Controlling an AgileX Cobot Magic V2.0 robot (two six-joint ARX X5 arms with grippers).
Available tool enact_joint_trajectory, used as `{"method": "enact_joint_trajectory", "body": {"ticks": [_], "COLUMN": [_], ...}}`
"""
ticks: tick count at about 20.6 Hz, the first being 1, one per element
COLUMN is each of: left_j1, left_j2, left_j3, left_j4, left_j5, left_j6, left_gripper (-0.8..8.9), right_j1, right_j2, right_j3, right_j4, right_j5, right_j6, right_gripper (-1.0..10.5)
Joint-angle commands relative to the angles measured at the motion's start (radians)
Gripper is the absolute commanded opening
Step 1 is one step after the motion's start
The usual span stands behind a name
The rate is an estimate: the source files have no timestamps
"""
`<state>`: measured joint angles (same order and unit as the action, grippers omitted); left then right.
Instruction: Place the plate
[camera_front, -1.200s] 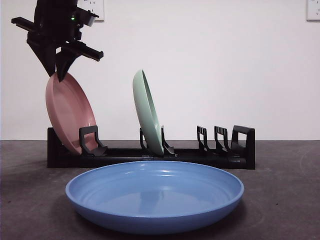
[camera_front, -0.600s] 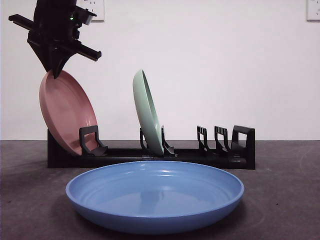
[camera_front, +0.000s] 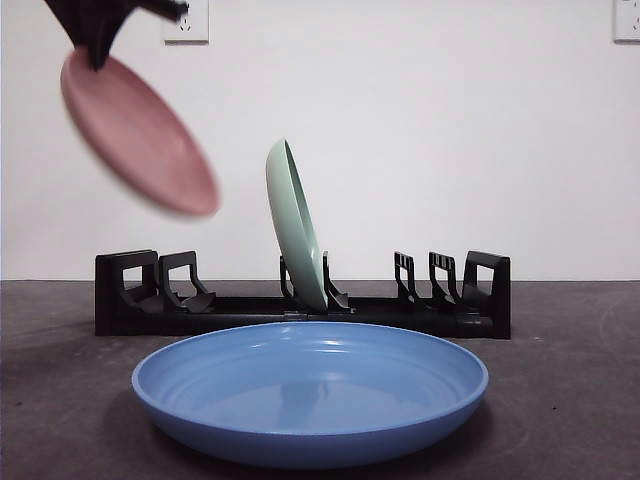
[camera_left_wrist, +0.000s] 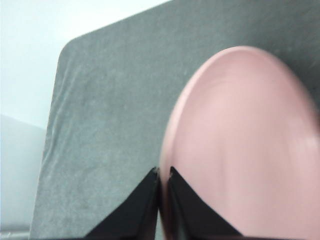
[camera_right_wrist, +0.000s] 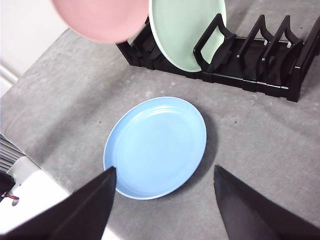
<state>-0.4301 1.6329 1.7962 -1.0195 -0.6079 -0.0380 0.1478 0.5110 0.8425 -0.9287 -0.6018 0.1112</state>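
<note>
Front view: the left gripper (camera_front: 97, 60) at the top left corner holds the pink plate (camera_front: 138, 134) by its upper rim, tilted in the air. Half a second ago the plate stood in the end slot of the black rack (camera_front: 300, 305); now it is lifted clear. The green plate (camera_front: 293, 222) stands in the rack, and the blue plate (camera_front: 310, 390) lies on the table (camera_front: 570, 400) in front.

Left wrist view: the jaws are pinched almost together on the pink plate's (camera_left_wrist: 245, 145) rim.

Right wrist view: the right gripper (camera_right_wrist: 162, 210) hangs with jaws wide apart, holding nothing, high above the blue plate (camera_right_wrist: 156, 146).
</note>
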Motion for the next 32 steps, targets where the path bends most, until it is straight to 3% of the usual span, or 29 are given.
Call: {"method": "enact_joint_trajectory", "body": {"ticks": [1, 5, 10, 16, 24, 32], "left_j1": [-0.014, -0.044, -0.061, -0.095, -0.095, -0.095], "left_j2": [-0.046, -0.154, -0.260, -0.373, -0.473, -0.519], "left_j3": [0.035, 0.035, 0.032, -0.105, -0.351, -0.639], "left_j4": [-0.024, -0.146, -0.300, -0.291, -0.159, 0.070], "left_j5": [-0.002, 0.054, 0.388, 0.689, 0.865, 0.880], "left_j6": [-0.003, -0.047, -0.079, -0.056, -0.045, -0.060], "left_gripper": [0.14, 0.14, 0.14, 0.13, 0.13, 0.13], "right_j1": [0.000, 0.000, 0.000, 0.000, 0.000, 0.000], "right_j2": [0.002, 0.003, 0.003, 0.003, 0.003, 0.003], "right_j3": [0.005, 0.005, 0.005, 0.005, 0.005, 0.005], "right_j4": [0.013, 0.013, 0.015, 0.016, 0.016, 0.016], "right_j5": [0.000, 0.007, 0.008, 0.008, 0.008, 0.007], "right_j6": [-0.007, -0.008, -0.011, -0.014, -0.014, -0.013], "right_gripper": [3.1, 3.1, 3.1, 3.1, 3.1, 3.1]}}
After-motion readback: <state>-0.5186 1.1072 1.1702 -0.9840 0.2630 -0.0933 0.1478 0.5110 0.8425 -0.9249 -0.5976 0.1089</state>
